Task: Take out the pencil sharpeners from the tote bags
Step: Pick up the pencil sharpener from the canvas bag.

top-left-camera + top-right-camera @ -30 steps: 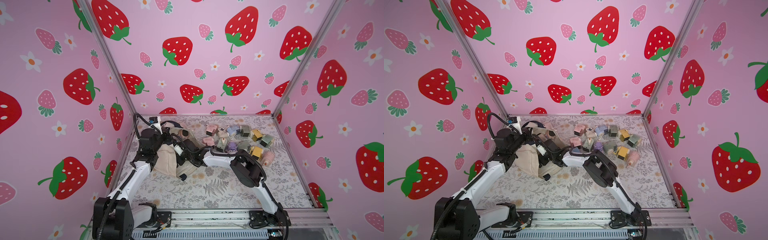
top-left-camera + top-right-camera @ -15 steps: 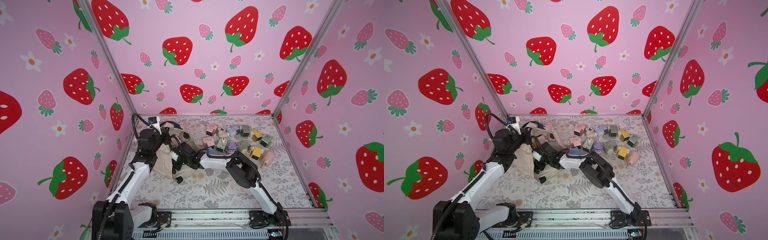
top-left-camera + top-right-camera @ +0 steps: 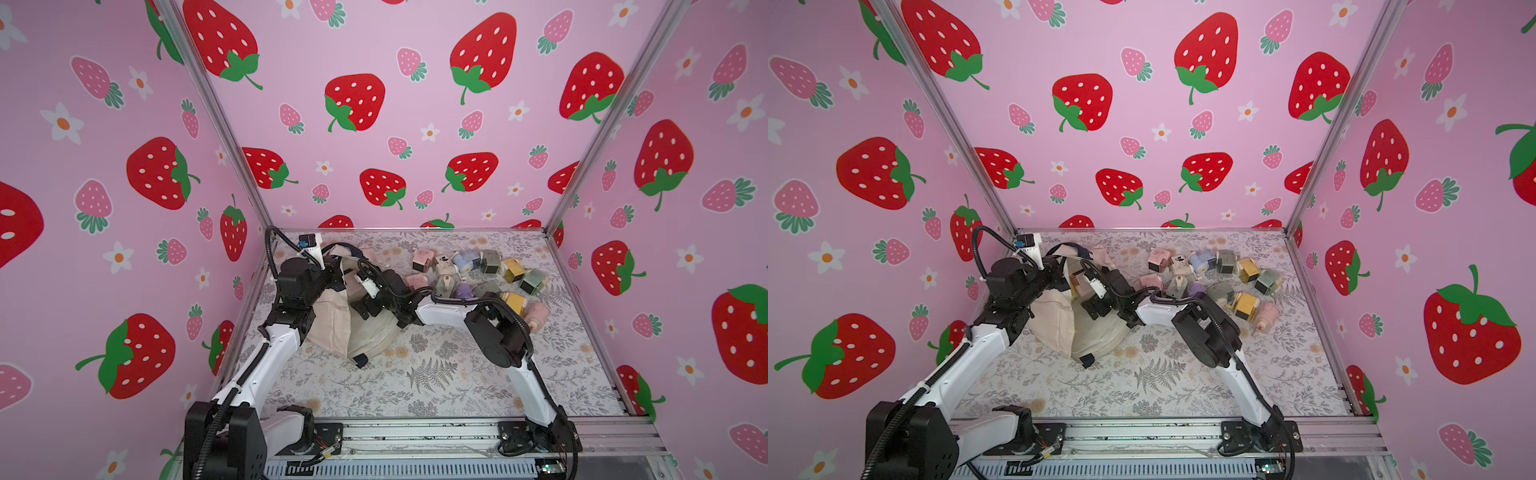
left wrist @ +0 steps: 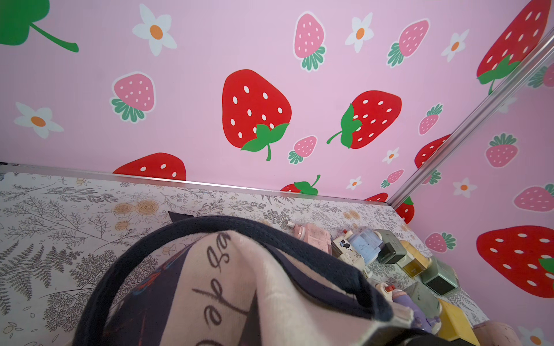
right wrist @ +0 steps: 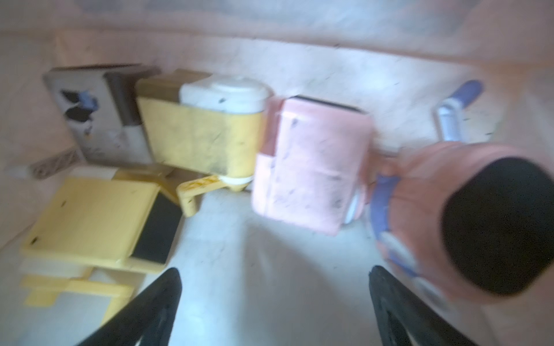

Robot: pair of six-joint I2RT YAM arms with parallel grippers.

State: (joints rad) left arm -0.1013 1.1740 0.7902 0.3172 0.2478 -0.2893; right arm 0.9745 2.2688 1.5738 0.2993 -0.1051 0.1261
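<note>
Right pincer (image 5: 274,269), jaws wide and empty, has reached deeper into tote bag (image 3: 332,328) gripped by left pincer (image 3: 334,276); pink sharpener (image 5: 311,167) lies ahead.

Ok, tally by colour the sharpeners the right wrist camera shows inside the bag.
Yellow sharpeners: 2
Pink sharpeners: 2
Grey-white sharpener: 1
Total: 5. A yellow piece at the picture's edge may belong to a sixth; too blurred to tell.
</note>
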